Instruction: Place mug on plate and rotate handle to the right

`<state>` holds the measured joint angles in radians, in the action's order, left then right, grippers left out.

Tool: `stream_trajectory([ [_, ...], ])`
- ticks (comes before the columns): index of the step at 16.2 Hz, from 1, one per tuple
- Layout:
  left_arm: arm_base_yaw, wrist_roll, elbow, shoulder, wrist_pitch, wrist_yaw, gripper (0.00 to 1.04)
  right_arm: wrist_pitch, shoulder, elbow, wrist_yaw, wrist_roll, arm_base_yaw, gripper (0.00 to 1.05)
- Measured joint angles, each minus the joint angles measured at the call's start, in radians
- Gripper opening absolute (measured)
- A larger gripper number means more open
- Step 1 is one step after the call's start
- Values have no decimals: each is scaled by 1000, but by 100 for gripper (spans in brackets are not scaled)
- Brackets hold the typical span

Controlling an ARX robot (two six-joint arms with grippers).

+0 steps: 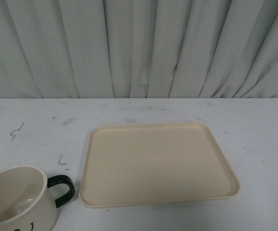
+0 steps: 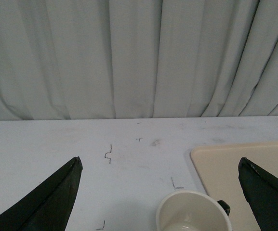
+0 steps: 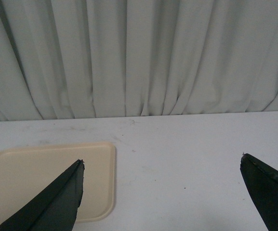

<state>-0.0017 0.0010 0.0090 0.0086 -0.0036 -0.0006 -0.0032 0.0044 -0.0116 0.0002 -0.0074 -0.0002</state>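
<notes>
The cream mug (image 1: pixel 16 199) stands upright on the white table at the near left, empty, its black handle (image 1: pixel 64 189) pointing right toward the plate. The beige plate (image 1: pixel 158 163) lies flat and bare in the middle, just right of the mug. Neither arm shows in the front view. My left gripper (image 2: pixel 160 161) is open, hovering short of the mug (image 2: pixel 192 211), with the plate's corner (image 2: pixel 225 166) to one side. My right gripper (image 3: pixel 162 162) is open and empty over bare table beside the plate (image 3: pixel 33 178).
A grey-white pleated curtain (image 1: pixel 139 48) hangs along the table's far edge. The white table (image 1: pixel 259 134) carries small pen marks (image 1: pixel 16 131) near the mug.
</notes>
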Motion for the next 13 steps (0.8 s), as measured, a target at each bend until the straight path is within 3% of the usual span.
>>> stream_trajectory([
  [13,0,0,0,0,0,0,98,0,0,0,0,0,0,98],
])
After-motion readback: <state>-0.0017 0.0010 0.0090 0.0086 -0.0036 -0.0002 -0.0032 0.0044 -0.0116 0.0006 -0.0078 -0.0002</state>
